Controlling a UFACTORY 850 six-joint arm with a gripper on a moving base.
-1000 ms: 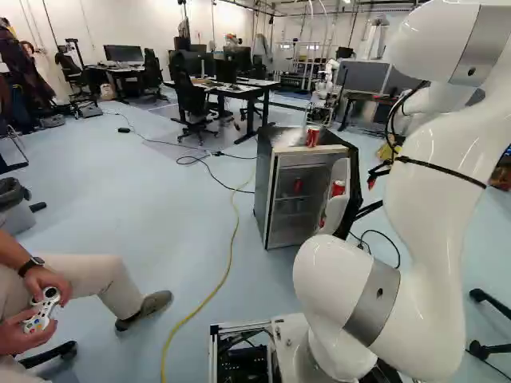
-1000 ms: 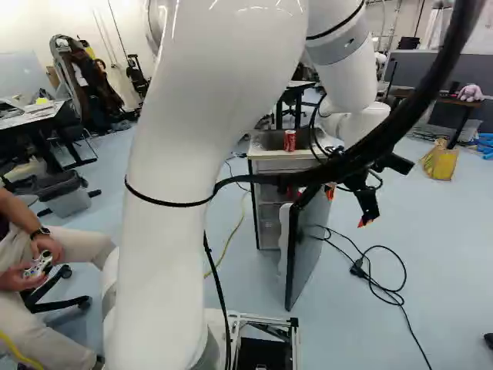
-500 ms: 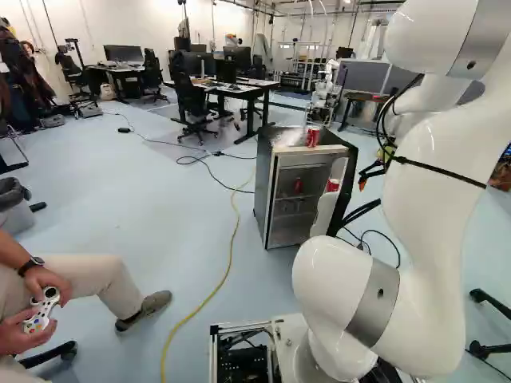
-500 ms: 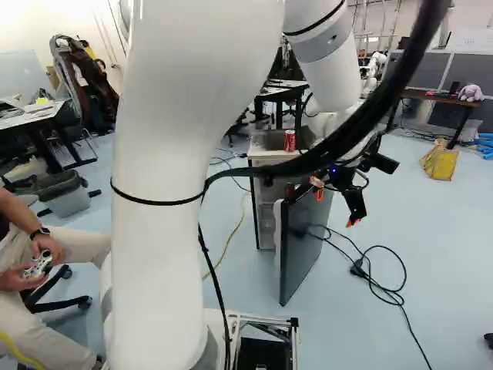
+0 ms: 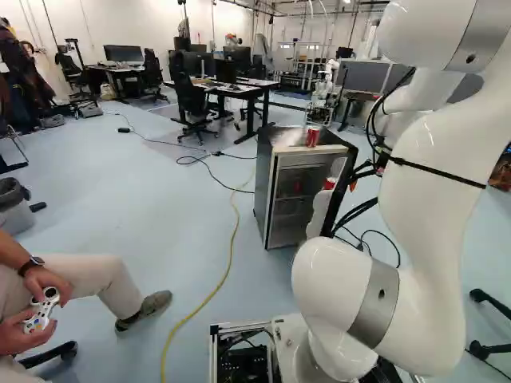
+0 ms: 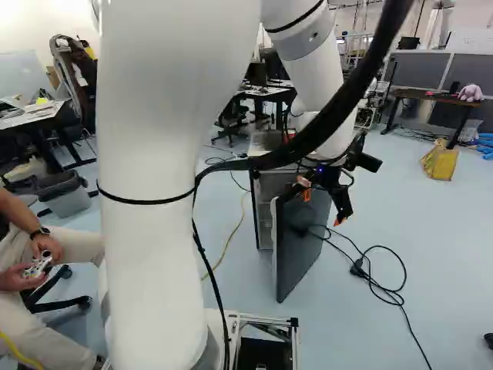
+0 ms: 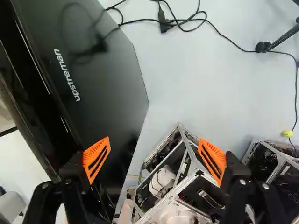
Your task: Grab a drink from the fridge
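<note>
The white arm fills the left base view from one o'clock to five, and bends over toward the fridge. The fridge, dark-sided with a pale front frame, stands near the centre of that view, toward two o'clock. Its door hangs open, black outer face toward five o'clock in the right base view. The metal base frame sits at six o'clock in the left base view.

The black pincer is open, its orange-padded fingers spread well apart. The wrist view sets one finger over the door's black face and the other over the base frame; whether either touches the door, I cannot tell.

Three red cans show, all outside the pincer's grasp. In the left base view, the can on top of the fridge lies toward half past ten from the pincer, the can in the door close by toward nine, and the dim can inside the fridge farther off, also toward nine.
</note>
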